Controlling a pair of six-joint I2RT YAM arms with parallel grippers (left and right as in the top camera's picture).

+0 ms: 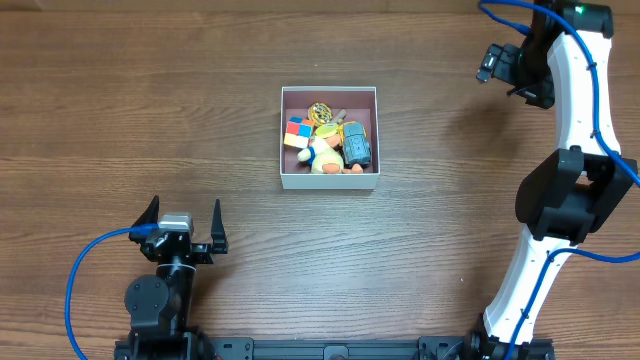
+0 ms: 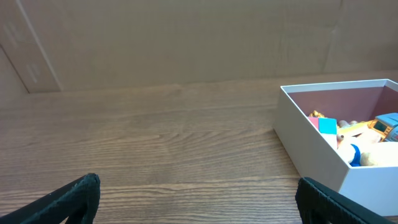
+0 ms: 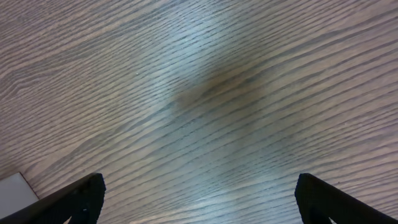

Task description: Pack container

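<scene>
The container (image 1: 329, 181), a square white-walled box with a mauve-pink floor, sits at the table's middle. It holds several small toys: a coloured cube (image 1: 298, 132), a yellow duck-like toy (image 1: 324, 154), a blue-grey toy (image 1: 357, 146). In the left wrist view the container (image 2: 323, 143) is at the right with toys inside. My left gripper (image 1: 183, 222) is open and empty near the front left edge; its fingertips (image 2: 198, 196) frame bare wood. My right gripper (image 1: 497, 62) is open and empty, raised at the far right; its fingers (image 3: 199, 199) look down on bare table.
The wooden table (image 1: 150, 110) surrounds the container. A white corner (image 3: 15, 190) shows at the lower left of the right wrist view. Blue cables run along both arms. A cardboard-coloured wall (image 2: 186, 37) stands behind the table.
</scene>
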